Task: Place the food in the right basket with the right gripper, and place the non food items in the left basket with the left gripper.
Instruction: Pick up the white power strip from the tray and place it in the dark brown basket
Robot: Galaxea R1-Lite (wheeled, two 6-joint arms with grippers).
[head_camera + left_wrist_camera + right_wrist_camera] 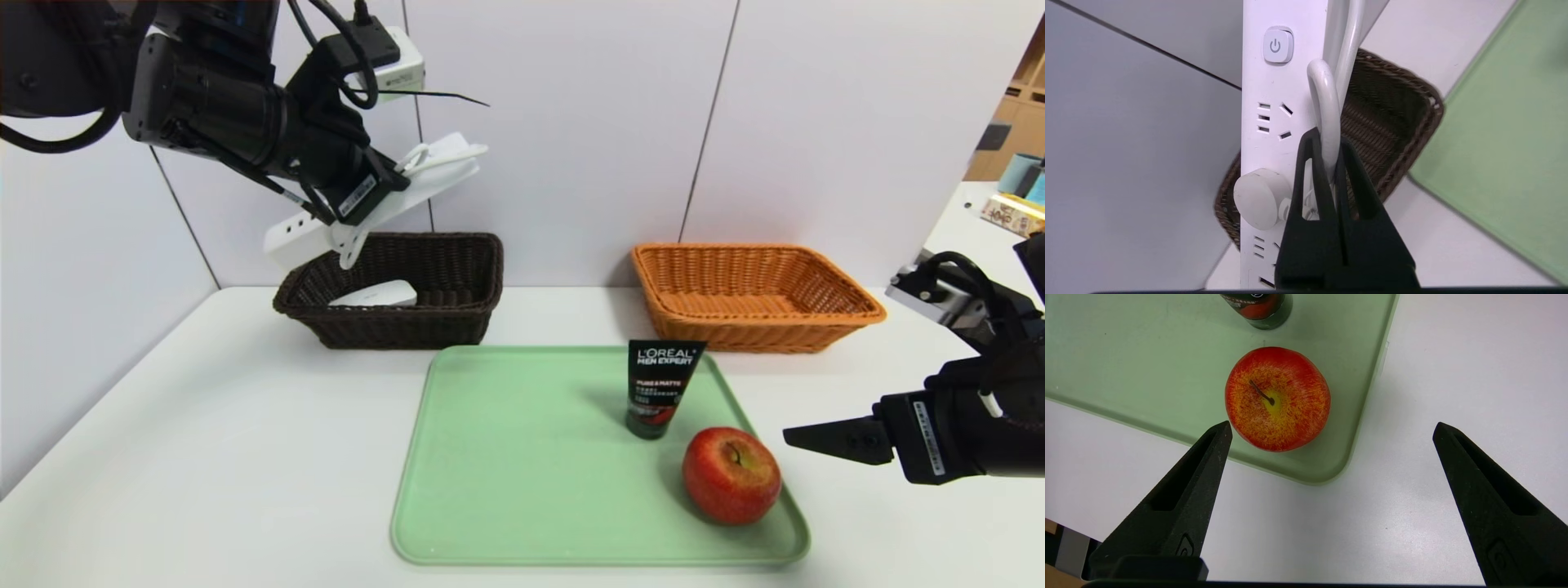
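- White table [204, 457] runs up to pale wall panels, with a green tray [506, 474] lying at the middle of it near the front edge.
- Behind the tray stand two wicker baskets, well apart: a dark basket [457, 318] on the left and an orange basket [824, 322] on the right.
- The left gripper [1327, 143] hangs above the dark basket, its jaws clamped shut on the white cable loop [1327, 102] of a power strip [433, 192].
- That strip dangles tilted over the basket's rim; in the left wrist view I can see a power-symbol button [1278, 45], socket slots, and a round white plug [1259, 200] seated in it.
- A smaller white item [377, 294] already lies inside the dark basket.
- On the tray stands a black tube [660, 388], cap down, reading "L'OREAL MEN EXPERT" and "PURE & MATTE"; the smaller print is too fine to read.
- An apple [731, 475], red with a yellow patch around the stem, sits near the tray's front right corner, just beside the tube and not touching it.
- The right gripper [1331, 430] hovers over the table at the tray's right edge, jaws spread wide and holding nothing, with the apple close ahead of it.
- The orange basket has nothing showing in it.
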